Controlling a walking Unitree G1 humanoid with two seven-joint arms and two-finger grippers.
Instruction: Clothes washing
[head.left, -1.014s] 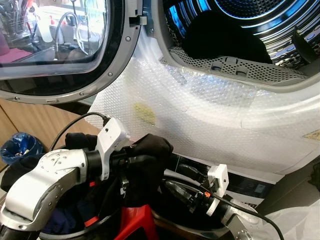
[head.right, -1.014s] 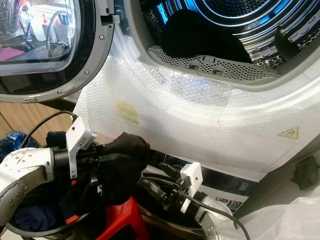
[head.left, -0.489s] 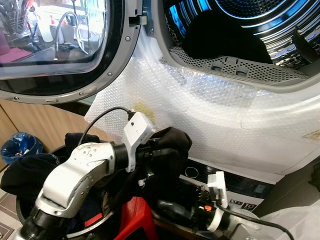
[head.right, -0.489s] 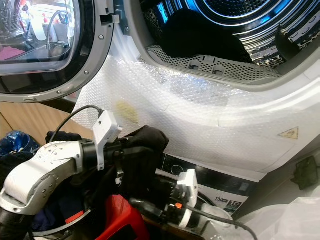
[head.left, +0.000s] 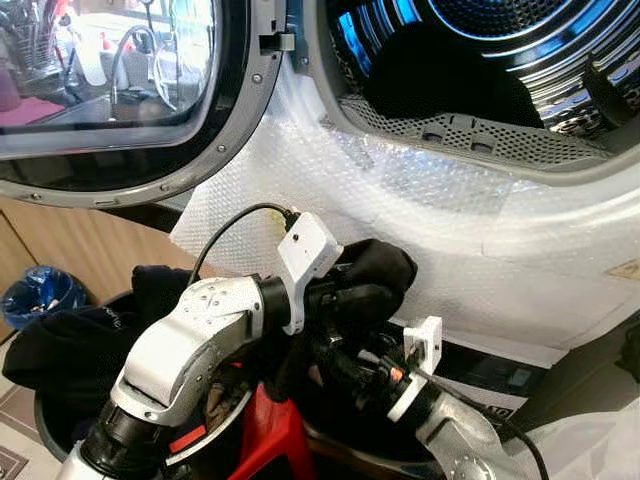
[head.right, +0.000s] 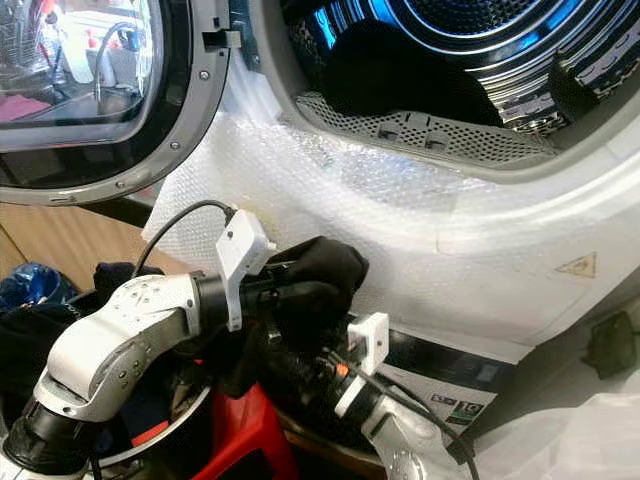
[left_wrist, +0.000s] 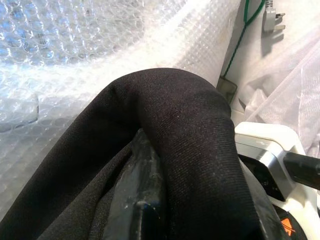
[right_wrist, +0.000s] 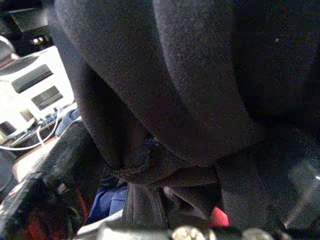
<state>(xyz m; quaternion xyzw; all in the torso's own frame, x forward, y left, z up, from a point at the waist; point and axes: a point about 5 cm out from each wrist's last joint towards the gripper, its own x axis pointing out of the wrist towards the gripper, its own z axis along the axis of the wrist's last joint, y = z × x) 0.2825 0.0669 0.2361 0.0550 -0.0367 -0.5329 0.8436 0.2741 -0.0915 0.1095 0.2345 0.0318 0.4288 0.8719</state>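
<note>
A black garment (head.left: 378, 272) hangs bunched over my left gripper (head.left: 356, 300), which is shut on it, raised in front of the washer's bubble-wrapped front (head.left: 450, 220) below the drum opening (head.left: 500, 90). In the left wrist view the black cloth (left_wrist: 170, 140) drapes over one finger (left_wrist: 141, 195). My right gripper (head.left: 345, 362) sits just under the garment, its tips buried in dark cloth (right_wrist: 165, 75). More dark clothes (head.left: 430, 75) lie inside the drum. A basket (head.left: 50, 440) of dark laundry stands at lower left.
The round washer door (head.left: 110, 90) stands open on the left. A red stool (head.left: 268, 440) is under my arms. A blue bin bag (head.left: 38, 295) sits at far left by a wooden panel. White plastic lies at lower right.
My left arm has lifted the black garment up and to the right, closer to the washer front. The right gripper has come up beneath the garment.
</note>
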